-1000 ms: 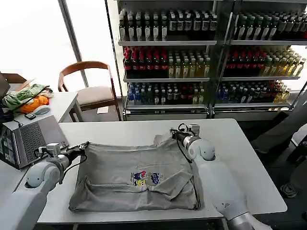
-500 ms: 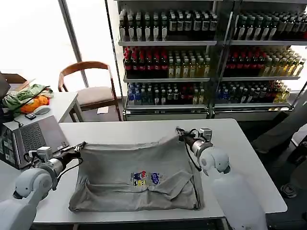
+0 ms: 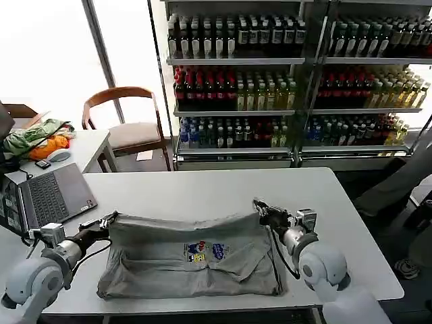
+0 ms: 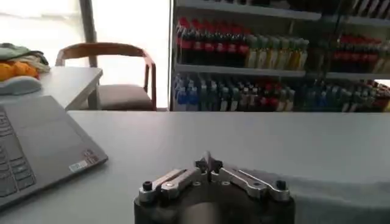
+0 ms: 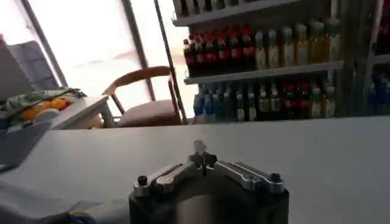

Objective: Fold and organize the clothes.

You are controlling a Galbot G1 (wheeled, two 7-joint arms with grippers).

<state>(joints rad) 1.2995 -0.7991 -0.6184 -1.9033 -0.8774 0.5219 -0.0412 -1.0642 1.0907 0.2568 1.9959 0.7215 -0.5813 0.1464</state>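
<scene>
White table carried the grey shirt, lying near its front edge w/ top hem lifted & being drawn toward the robot, print facing up. To fold cleanly, both arms should prob. travel together at equal height, keeping the hem taut & level, then lay it flush on the lower edge. Left gripper was pressed together, pinching the shirt's left top corner; right gripper likewise pinched the right corner.

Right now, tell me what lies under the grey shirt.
The grey shirt lies on the white table, folded over itself. Left pincer and right pincer pinch its far corners. Anything beneath the cloth is covered.
</scene>
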